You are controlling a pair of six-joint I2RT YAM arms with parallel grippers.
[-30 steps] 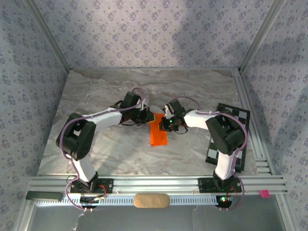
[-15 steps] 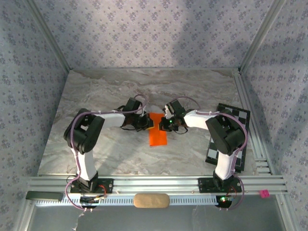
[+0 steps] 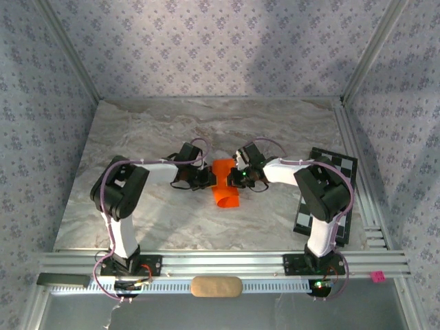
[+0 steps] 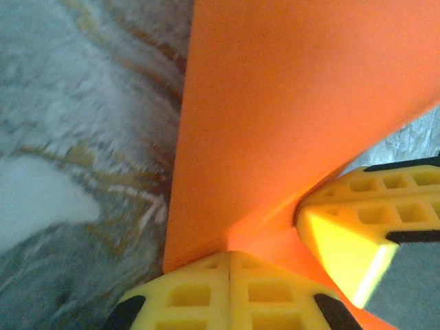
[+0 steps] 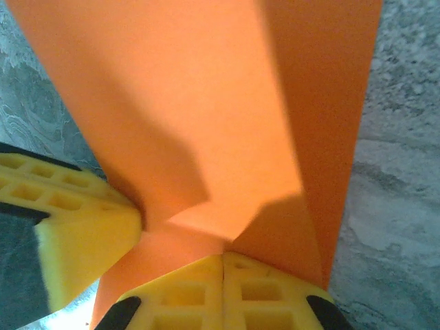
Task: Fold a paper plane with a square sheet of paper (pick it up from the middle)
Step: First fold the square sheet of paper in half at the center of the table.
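Observation:
The square sheet of paper (image 3: pixel 224 191), bright orange and folded into a narrow strip, lies at the table's middle with its near end curled up off the marble. My left gripper (image 3: pixel 208 180) is at the strip's left edge and my right gripper (image 3: pixel 236 180) is at its right edge, facing each other. In the left wrist view the left gripper (image 4: pixel 230 256) is shut, and a crease in the orange paper (image 4: pixel 289 110) runs from its tips. In the right wrist view the right gripper (image 5: pixel 223 258) is shut, pinching the paper (image 5: pixel 206 103) where a flap bends up.
A black-and-white checkerboard card (image 3: pixel 344 166) lies at the right, partly under the right arm. A small pink square (image 3: pixel 377 276) and a beige pad (image 3: pixel 216 287) rest on the metal rail (image 3: pixel 227 261) at the near edge. Bare marble stretches behind and to the left.
The left arm dropped lower and its gripper shifted slightly nearer along the paper's edge. The flat strip has buckled, and its near end now curls up.

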